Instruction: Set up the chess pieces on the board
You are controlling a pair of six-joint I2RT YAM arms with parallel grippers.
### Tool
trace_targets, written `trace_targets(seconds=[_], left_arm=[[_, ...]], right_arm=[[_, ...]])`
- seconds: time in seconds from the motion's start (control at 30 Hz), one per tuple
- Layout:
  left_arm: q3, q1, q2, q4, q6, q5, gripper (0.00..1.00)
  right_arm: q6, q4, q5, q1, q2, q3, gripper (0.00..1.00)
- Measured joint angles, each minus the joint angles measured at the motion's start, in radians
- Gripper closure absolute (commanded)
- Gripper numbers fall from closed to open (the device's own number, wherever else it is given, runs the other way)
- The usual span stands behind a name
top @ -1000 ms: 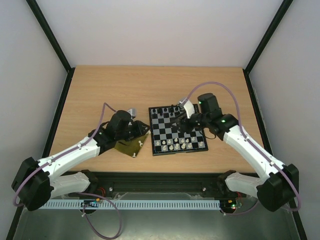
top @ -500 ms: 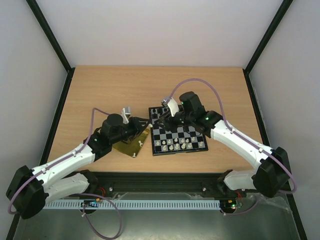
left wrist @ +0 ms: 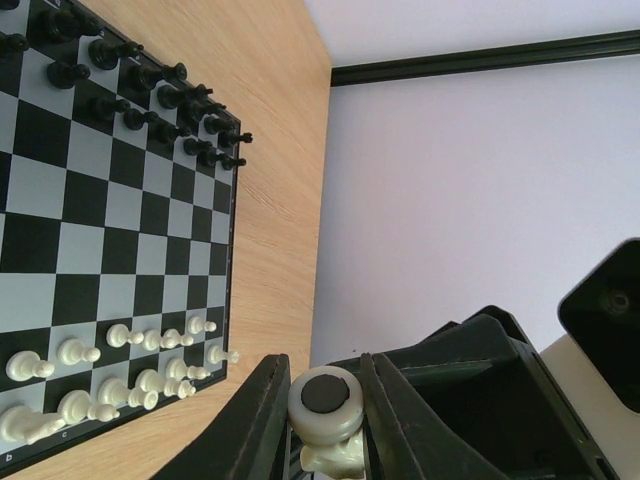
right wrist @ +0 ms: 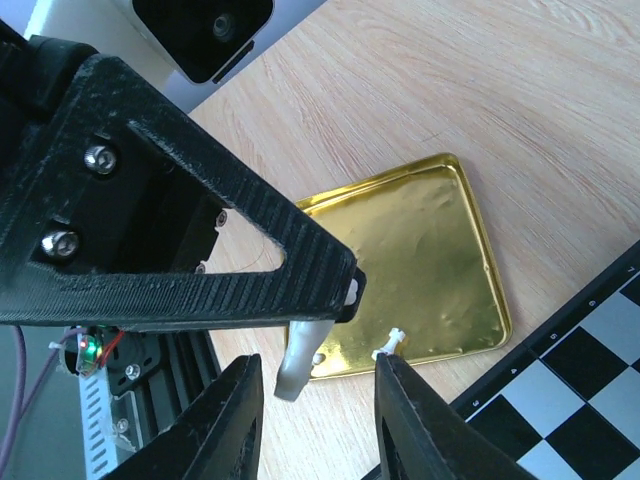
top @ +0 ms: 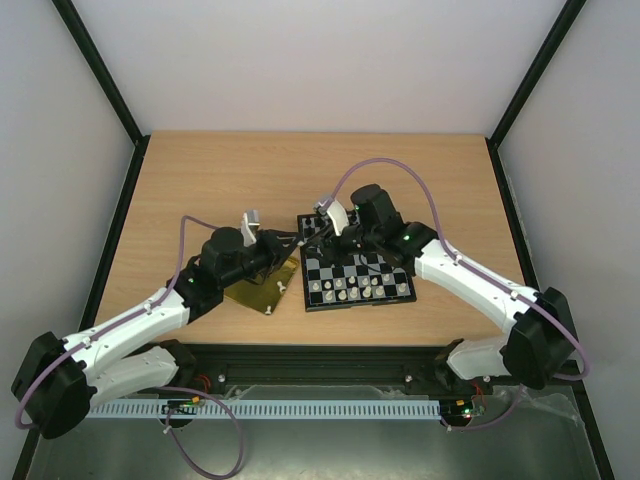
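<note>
The L gripper [left wrist: 322,398] was seen clamped on one white chessman [left wrist: 328,440], which was pinched btwn both black fingers [left wrist: 262,425] w/ its round base turned toward the wrist cam. In the top view the held piece was kept raised off the table [top: 200,180], just beside the left rim of the board [top: 404,297], near its far-left corner. The R gripper [right wrist: 315,400] was positioned close by, over that same corner and facing the L one. Its jaws were held apart, w/ nothing gripped. The white chessman held by the L gripper was seen in the gap btwn them.

On the board, white pieces [left wrist: 130,370] were stood in the two ranks nearest the arm bases, and black pieces [left wrist: 150,90] were lined up along the far side. The centre squares were left bare.

A gold tray [right wrist: 430,240] was laid flat on the table just left of the board. Two small white pieces were left lying on it, near the edge.
</note>
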Motion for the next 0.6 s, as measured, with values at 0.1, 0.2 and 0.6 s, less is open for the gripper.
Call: trace_targets(seconds=[0.1,0.2,0.6], left_arm=[[0.0,-0.006,0.0,0.008,-0.002,-0.002,0.82],[0.0,-0.012,0.0,0.017,-0.003,-0.005,0.82],[0.0,-0.031,0.008,0.019,0.008,-0.032,0.45]], right_arm=[[0.005,0.01,-0.008,0.001,0.01,0.0,0.72],[0.01,0.016,-0.015,0.001,0.015,0.0,0.77],[0.007,0.02,-0.006,0.002,0.023,0.01,0.99]])
